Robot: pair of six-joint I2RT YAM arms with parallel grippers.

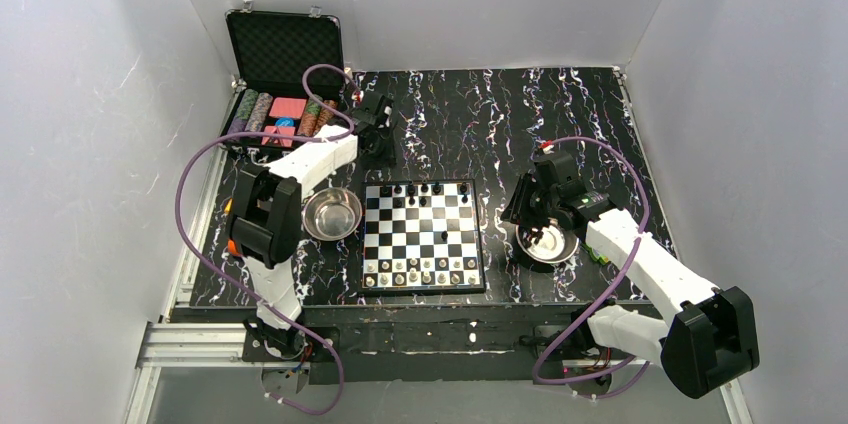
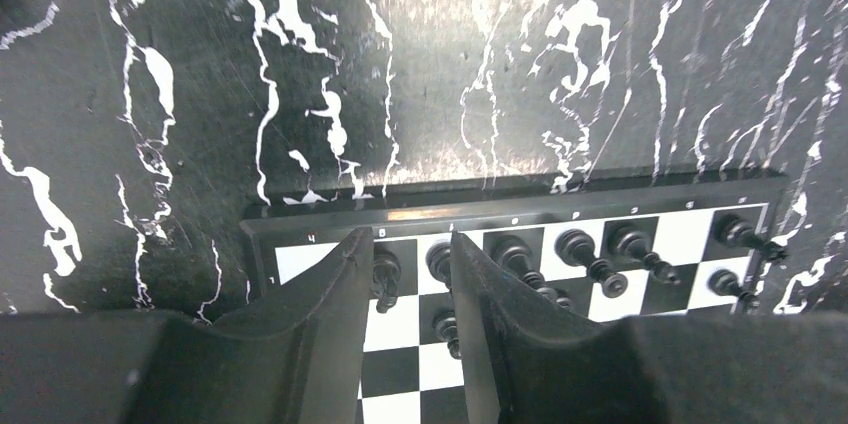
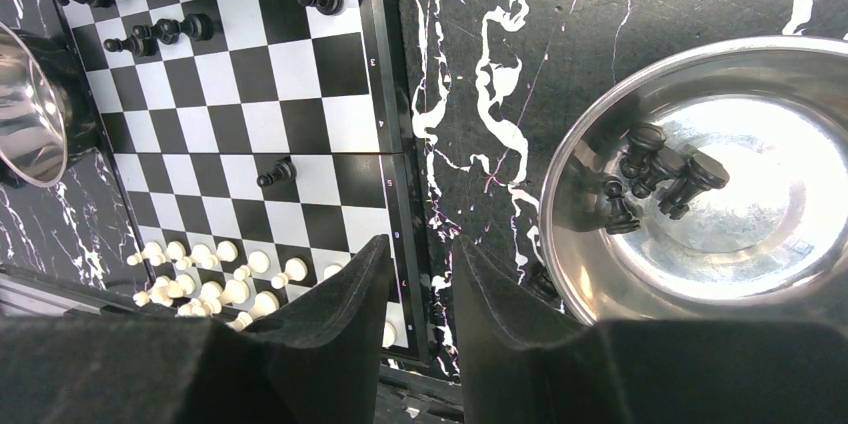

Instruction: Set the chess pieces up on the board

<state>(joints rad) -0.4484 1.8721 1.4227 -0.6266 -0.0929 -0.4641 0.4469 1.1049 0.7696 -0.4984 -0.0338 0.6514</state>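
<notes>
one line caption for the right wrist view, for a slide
Open right fingers hover between the board and a steel bowl holding black chess pieces.

Bright overhead light glares off the steel bowl [image 3: 790, 194] (foreground seemingly soft).

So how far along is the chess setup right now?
Done: the white pieces stand in the two near rows of the board. In hand: the left tool hangs open over the part-filled black back row; the right tool is open and empty. Left: several black pieces lie in the right bowl, and one black piece stands stray mid-board.
</notes>
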